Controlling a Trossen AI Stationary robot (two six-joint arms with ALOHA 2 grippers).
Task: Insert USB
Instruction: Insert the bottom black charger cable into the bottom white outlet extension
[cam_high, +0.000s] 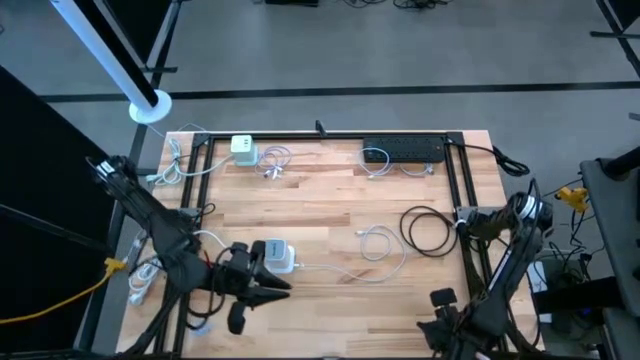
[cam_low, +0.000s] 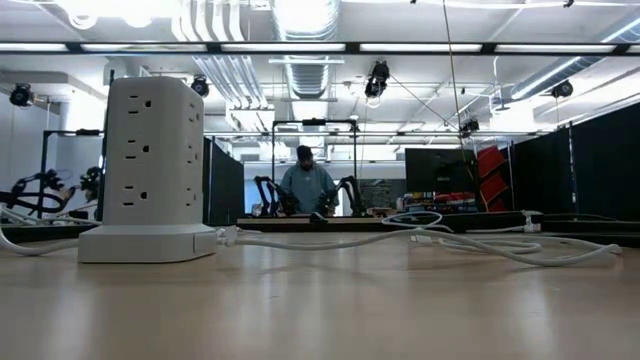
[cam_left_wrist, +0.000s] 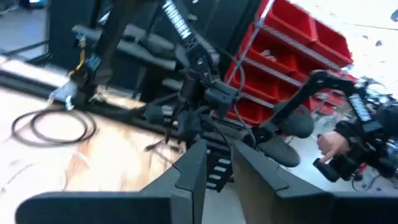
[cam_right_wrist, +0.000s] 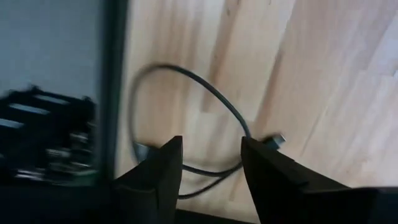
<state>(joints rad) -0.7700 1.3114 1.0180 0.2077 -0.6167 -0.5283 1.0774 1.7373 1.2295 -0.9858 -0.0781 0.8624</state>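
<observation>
Blur softens the black coiled cable's plug (cam_right_wrist: 277, 140) beyond the spread right pincer (cam_right_wrist: 211, 163); the left pincer (cam_left_wrist: 216, 165) is nearly together, empty.

A white power tower (cam_high: 277, 255) stands upright on the counter, sockets stacked up its sides, on a broader flat base. Right of the tower lies a loosely looped white USB cable (cam_high: 380, 247), and just beyond that a coiled black cable (cam_high: 428, 230), its plug end free.
</observation>
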